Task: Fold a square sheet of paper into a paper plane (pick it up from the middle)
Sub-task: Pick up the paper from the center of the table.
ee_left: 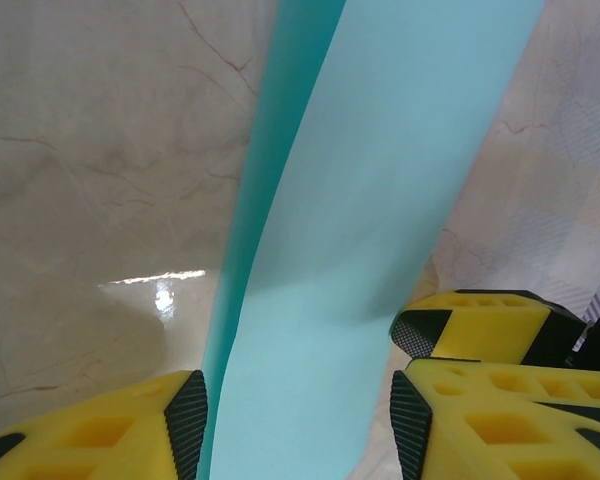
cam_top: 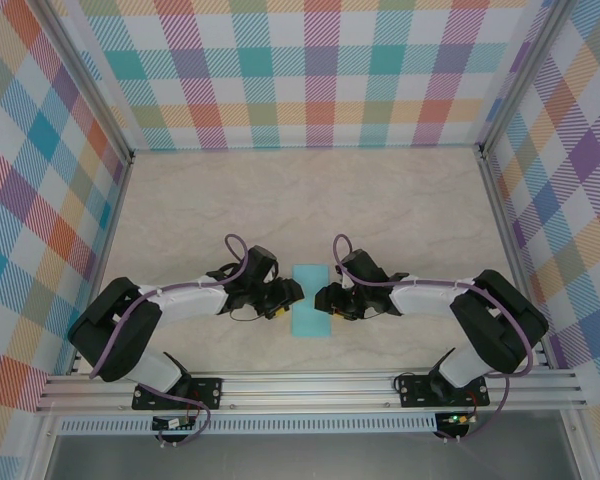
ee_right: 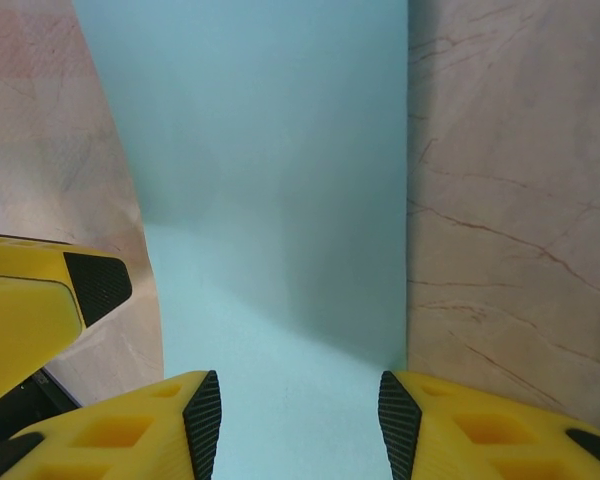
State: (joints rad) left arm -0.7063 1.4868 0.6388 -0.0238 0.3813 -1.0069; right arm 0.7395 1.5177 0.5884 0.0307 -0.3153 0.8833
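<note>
Top external view: the square sheet of paper (cam_top: 310, 320) lies on the bench (cam_top: 310, 200) at lower centre of the frame and reads as a narrow upright rectangle. The left end effector (cam_top: 290, 297) meets it from the left and the right end effector (cam_top: 322, 298) from the right. Plaid walls (cam_top: 320, 70) enclose the bench.

Left wrist view: the left end effector (ee_left: 298, 400) has its jaws spread at the bottom edge. The sheet (ee_left: 360, 200) fills the gap between the pads and rises as a curved strip to the top edge, with a darker layer along its left side. Whether the pads press its edges cannot be told. A finger of the right end effector (ee_left: 480, 322) sits at lower right.

Right wrist view: the right end effector (ee_right: 300, 400) has its jaws spread. The sheet (ee_right: 280, 150) spans the gap between them and extends to the top of the frame. Contact with the pads cannot be told. Bare bench (ee_right: 510, 200) shows at right.
</note>
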